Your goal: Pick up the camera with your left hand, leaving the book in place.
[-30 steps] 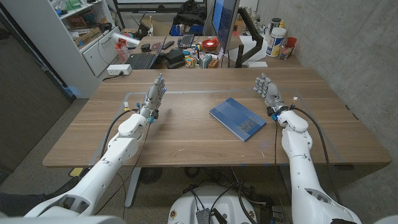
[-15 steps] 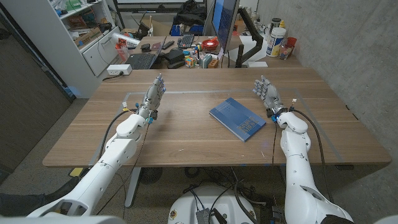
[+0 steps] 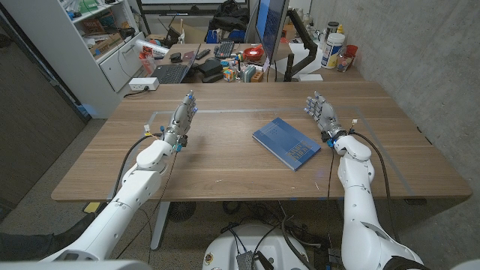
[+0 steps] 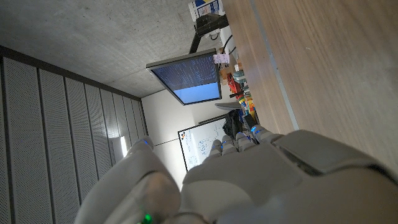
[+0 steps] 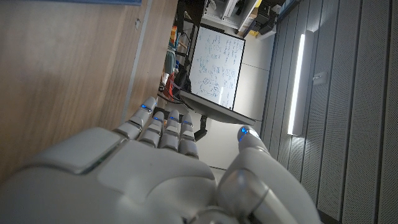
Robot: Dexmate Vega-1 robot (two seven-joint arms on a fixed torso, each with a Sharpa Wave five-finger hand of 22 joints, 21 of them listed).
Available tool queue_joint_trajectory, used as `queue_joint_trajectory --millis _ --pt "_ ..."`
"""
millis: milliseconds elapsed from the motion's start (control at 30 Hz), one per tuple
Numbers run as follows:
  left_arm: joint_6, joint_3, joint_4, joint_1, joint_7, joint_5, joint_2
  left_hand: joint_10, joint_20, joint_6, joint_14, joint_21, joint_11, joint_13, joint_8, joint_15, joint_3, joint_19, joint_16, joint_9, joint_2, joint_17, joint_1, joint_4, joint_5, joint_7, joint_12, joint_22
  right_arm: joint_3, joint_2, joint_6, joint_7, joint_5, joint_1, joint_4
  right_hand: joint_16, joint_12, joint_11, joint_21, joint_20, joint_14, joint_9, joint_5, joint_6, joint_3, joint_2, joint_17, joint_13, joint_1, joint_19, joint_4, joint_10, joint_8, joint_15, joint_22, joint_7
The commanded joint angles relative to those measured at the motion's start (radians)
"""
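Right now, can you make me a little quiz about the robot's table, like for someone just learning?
1. True or false: the blue book lies flat on the wooden table.
2. Which hand is nearer the book: A) left hand, B) right hand?
3. Fill in: both hands hold ____.

Key
1. True.
2. B. The right hand stands just beyond the book's far corner; the left hand is well off to the other side.
3. Nothing. No camera can be seen on the table either.

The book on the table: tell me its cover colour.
Blue, with a lighter patch of print toward one corner; the book shows best in the head view.
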Motion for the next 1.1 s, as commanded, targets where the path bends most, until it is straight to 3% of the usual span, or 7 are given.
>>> queue_joint_trajectory --millis 33,1100 --pt "0.001 -0.027 -0.052 0.052 0.02 0.009 0.009 -0.078 -0.056 -0.01 -0.096 -0.002 0.007 0.005 0.0 0.004 -0.003 -0.107 0.002 0.004 0.005 0.002 0.009 -0.004 0.007 0.003 0.0 0.004 0.01 0.001 0.003 0.013 -0.006 0.012 0.019 0.003 0.0 0.002 -0.003 -0.031 0.006 0.006 0.005 0.004 0.002 0.004 0.005 0.004 0.005 0.013 -0.003 0.01 0.003 0.006 0.003 -0.001" --pt "-0.056 -0.064 -0.129 0.117 0.046 0.14 0.08 -0.039 -0.049 0.029 -0.056 0.007 -0.004 0.005 0.013 -0.004 -0.01 -0.089 0.013 0.003 0.003 0.001 0.031 -0.018 0.014 -0.009 0.012 0.003 0.01 -0.001 0.01 0.01 -0.022 0.025 0.037 0.003 -0.002 0.002 -0.016 -0.029 0.008 0.006 0.005 0.005 -0.001 0.005 0.005 0.005 0.004 0.018 -0.005 0.011 0.003 0.005 0.003 -0.003"
